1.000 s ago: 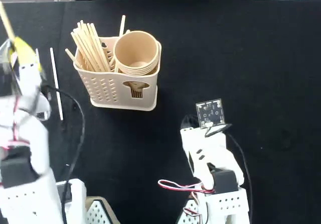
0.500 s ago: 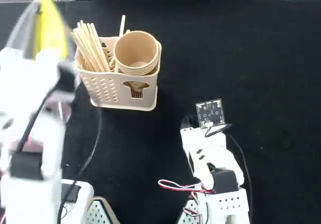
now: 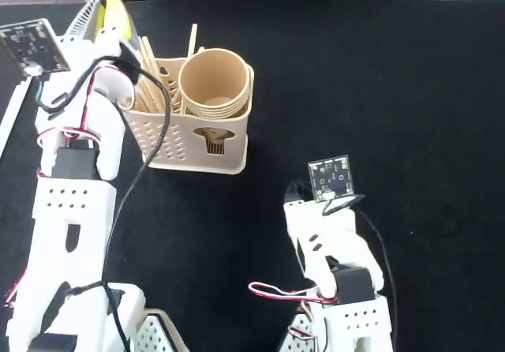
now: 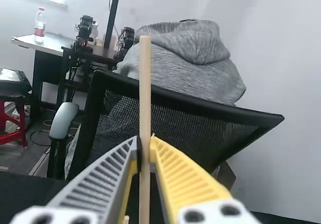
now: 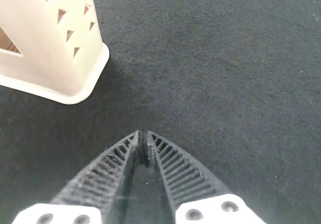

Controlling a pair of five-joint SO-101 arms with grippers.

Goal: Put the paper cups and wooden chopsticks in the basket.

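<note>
Left tool tight on one upright chopstick, stick between its fingertips, near the basket.

1. You have one basket on the table.
2. You have one stack of paper cups in it. Several rims show nested under the top one, but you cannot count them exactly.
3. You have a bundle of chopsticks in the basket, roughly ten or more; an arm hides part of it, so no firm count.
4. You have one more chopstick clamped upright in the left gripper.
5. You have two arms and two grippers; the right gripper carries nothing, its fingers pressed together.
</note>
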